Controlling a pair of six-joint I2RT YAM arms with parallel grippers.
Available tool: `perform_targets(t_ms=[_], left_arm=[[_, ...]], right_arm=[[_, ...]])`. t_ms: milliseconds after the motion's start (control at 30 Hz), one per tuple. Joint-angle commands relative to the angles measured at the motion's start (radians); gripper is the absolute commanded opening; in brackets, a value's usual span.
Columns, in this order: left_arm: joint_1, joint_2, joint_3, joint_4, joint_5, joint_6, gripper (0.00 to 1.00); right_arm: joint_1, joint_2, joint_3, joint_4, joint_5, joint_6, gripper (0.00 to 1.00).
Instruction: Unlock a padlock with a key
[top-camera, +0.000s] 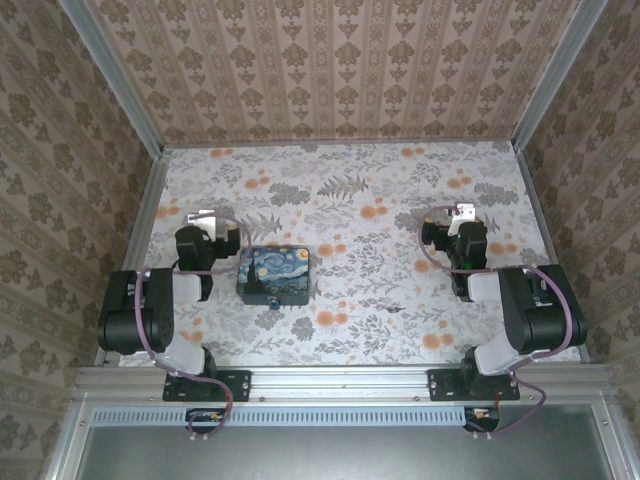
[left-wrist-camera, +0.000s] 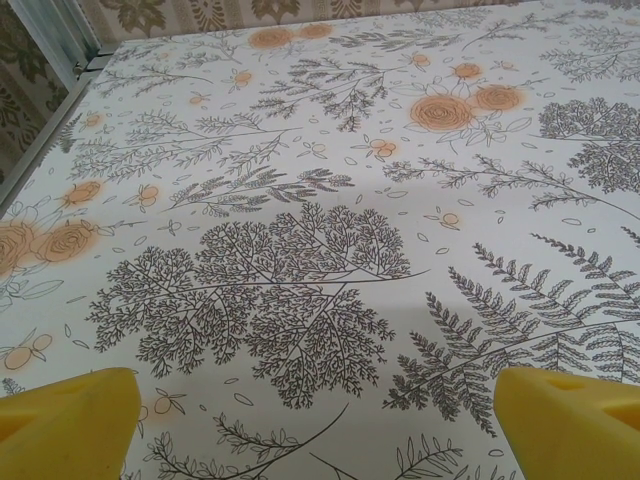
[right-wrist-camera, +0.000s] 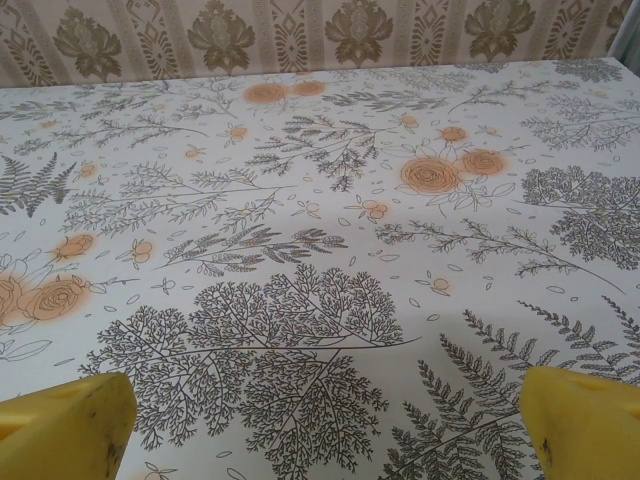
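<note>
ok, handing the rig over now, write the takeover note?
Left gripper: open, empty, beside the box's left side.
Right gripper: open, empty, over the table's right side.
Padlock: at the box's near edge, untouched.
Small dark speck mid-table may be the key; too small to tell.
Done: nothing. Left: grasp key, unlock padlock.

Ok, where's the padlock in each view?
Top: padlock by the near edge of the painted box, left of centre.
Left wrist: flowered tablecloth beyond the open left tool.
Right wrist: tablecloth beyond the open right tool.
Shared landmark: the wallpapered back wall.
</note>
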Motion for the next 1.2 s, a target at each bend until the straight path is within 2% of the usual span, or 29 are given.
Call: perform_targets(t_ms=[0, 133, 267, 367, 400, 467, 533, 667, 767, 867, 967, 1167], left_arm=[[0.009, -0.079, 0.005, -0.019, -0.022, -0.013, 1.00], [0.009, -0.178, 0.028, -0.144, -0.040, -0.020, 1.00], [0.007, -0.291, 0.104, -0.388, -0.086, -0.076, 1.00], [-0.008, -0.369, 0.153, -0.547, -0.101, -0.135, 1.00], [-0.016, -0.395, 0.163, -0.588, -0.109, -0.158, 1.00], [-0.037, -0.455, 0.191, -0.682, -0.124, -0.223, 1.00], [-0.065, -0.510, 0.224, -0.784, -0.142, -0.273, 1.00], [-0.130, -0.603, 0.288, -0.995, -0.196, -0.386, 1.00], [-0.169, -0.645, 0.322, -1.124, -0.197, -0.452, 1.00], [-0.200, -0.664, 0.342, -1.227, -0.176, -0.486, 1.00], [-0.206, -0.669, 0.345, -1.304, -0.119, -0.505, 1.00], [-0.230, -0.689, 0.288, -1.354, -0.050, -0.561, 1.00]], right_arm=[[0.001, -0.033, -0.001, -0.008, 0.056, 0.020, 1.00], [-0.001, -0.106, 0.016, -0.103, 0.105, 0.038, 1.00], [-0.003, -0.237, 0.074, -0.318, 0.105, 0.073, 1.00], [-0.010, -0.310, 0.112, -0.461, 0.122, 0.234, 1.00], [-0.023, -0.331, 0.117, -0.493, 0.093, 0.289, 1.00], [-0.054, -0.363, 0.120, -0.521, -0.046, 0.377, 0.99], [-0.060, -0.384, 0.123, -0.548, -0.114, 0.446, 1.00], [-0.059, -0.404, 0.128, -0.610, -0.286, 0.537, 1.00], [-0.051, -0.405, 0.154, -0.715, -0.401, 0.563, 0.97], [-0.012, -0.427, 0.191, -0.864, -0.449, 0.535, 0.92], [0.055, -0.466, 0.204, -0.981, -0.446, 0.505, 0.90], [0.181, -0.499, 0.203, -1.130, -0.443, 0.516, 0.86]])
